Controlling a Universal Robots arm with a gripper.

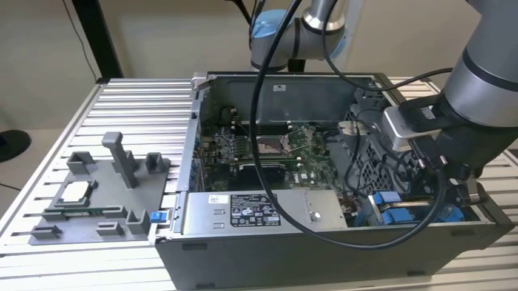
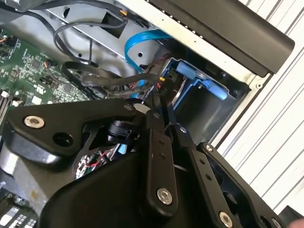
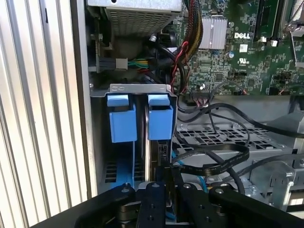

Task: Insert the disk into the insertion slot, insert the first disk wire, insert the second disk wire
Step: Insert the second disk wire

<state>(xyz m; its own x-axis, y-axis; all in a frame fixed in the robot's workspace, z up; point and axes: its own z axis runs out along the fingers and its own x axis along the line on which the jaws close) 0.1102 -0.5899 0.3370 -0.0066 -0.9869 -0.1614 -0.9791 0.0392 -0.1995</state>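
Already the disk (image 3: 159, 121) sits in its bay; the gripper (image 3: 167, 183) pinches a black cable (image 3: 211, 166), loose wires (image 1: 356, 176) crowding at three o'clock.

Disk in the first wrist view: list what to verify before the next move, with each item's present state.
1. Disk seated in its slot: ok. The disk stands in its blue carrier in the bay, beside a second blue carrier.
2. Gripper lined up with the disk: ok. The gripper sits at the disk's exposed end.
3. Connection at that end made: cannot tell; the gripper hides it.
4. What the gripper holds: cannot tell.
5. Loose cabling clear of the gripper: not ok. A black flat cable loops right beside it.
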